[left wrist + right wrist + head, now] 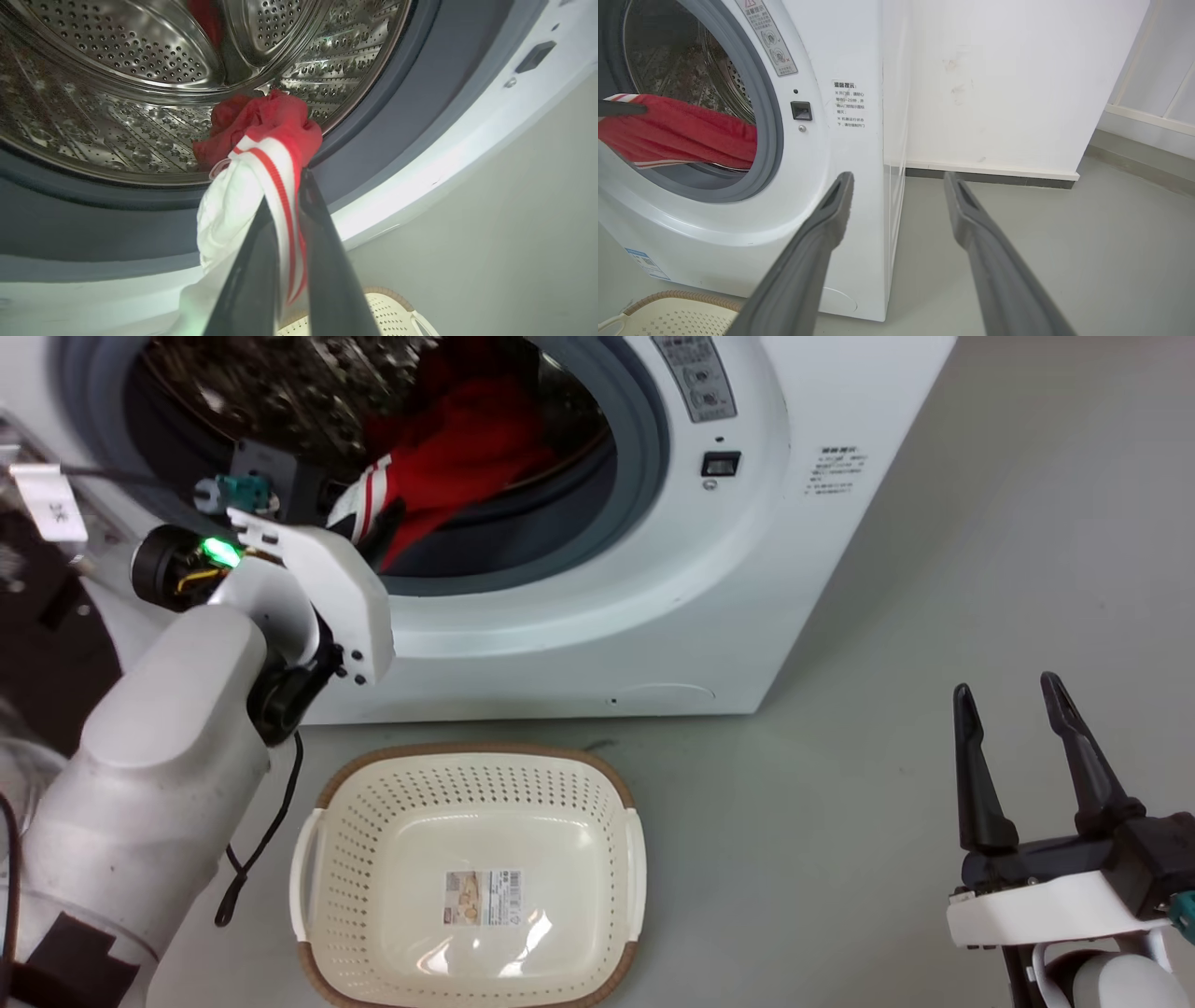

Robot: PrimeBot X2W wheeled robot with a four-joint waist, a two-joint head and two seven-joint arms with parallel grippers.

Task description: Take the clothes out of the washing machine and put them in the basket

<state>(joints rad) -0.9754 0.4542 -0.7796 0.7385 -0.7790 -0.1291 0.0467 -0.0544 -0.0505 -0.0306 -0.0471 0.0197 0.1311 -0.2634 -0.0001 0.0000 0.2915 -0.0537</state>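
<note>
Grey floor [887,803] is filling the head view from 3 to 6 o'clock, and a white wall [1017,70] is rising behind it in the right wrist view. Standing on this floor at 12 o'clock, the washing machine [747,569] is showing its open, grey-rimmed porthole [644,429] and shiny perforated drum [117,70]. Just in front of the machine, at 6 o'clock, the basket [467,751] is sitting upright on the floor, its label sticker [484,896] showing on the bottom. The clothes [467,457] are lying inside the drum and trailing over the porthole's lower lip toward 9 o'clock. The pale left forearm [168,737] is reaching up from 8 o'clock to the porthole. The left gripper [286,186] is pinching the red garment's white-striped edge, the stripe running down between its fingers. At 4 o'clock, the right gripper [1006,686] is hovering above the floor, well apart from the basket, fingers spread and holding nothing.
</note>
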